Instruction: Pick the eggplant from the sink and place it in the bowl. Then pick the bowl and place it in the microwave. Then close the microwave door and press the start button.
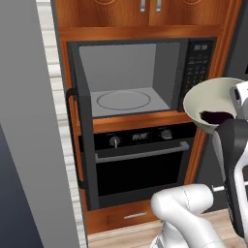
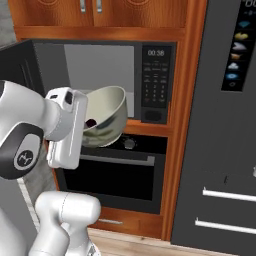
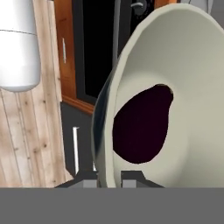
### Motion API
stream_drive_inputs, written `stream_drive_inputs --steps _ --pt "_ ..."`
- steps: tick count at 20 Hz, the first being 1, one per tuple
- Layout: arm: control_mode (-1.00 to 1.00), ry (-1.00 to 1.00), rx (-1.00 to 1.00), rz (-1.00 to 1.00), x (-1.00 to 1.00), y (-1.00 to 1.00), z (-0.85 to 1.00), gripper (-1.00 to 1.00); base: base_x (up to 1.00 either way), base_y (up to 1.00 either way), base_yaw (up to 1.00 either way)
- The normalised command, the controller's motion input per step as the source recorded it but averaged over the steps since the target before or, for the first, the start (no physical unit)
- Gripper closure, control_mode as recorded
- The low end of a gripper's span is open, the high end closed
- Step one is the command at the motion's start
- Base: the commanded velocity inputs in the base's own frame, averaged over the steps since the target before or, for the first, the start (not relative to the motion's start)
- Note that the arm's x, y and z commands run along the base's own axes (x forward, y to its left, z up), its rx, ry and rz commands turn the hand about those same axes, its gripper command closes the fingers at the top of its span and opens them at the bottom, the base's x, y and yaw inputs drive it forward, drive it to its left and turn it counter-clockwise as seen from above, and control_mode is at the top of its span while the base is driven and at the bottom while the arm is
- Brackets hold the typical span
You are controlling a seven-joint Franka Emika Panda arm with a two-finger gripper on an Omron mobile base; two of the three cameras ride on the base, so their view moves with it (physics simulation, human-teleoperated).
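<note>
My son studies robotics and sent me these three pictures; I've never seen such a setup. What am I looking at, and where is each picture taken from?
It's a rendered kitchen with a white robot arm on a driving base. Two pictures come from cameras on the base, behind the arm to its left and right. The third looks along the gripper itself. Its jaws pinch the rim of a pale bowl, held up in the air and tilted. A dark eggplant lies inside the bowl. Ahead is the microwave, with its door swung open and the turntable bare. Below it sits a black oven.
</note>
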Motion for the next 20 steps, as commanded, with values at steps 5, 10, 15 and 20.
stream_drive_inputs --steps 5,10,15,20 --pt "-1.0 0.0 0.05 0.1 0.16 0.3 -0.12 1.0 0.0 0.0 0.0" --pt "-1.0 0.03 0.05 0.26 1.0 0.99 -0.26 1.0 0.0 0.0 0.0" --pt "-1.0 0.12 0.07 0.16 1.0 0.7 -0.07 1.0 0.0 0.0 0.0" --pt "-1.0 0.09 0.08 0.04 1.0 0.28 -0.04 1.0 0.0 0.0 0.0"
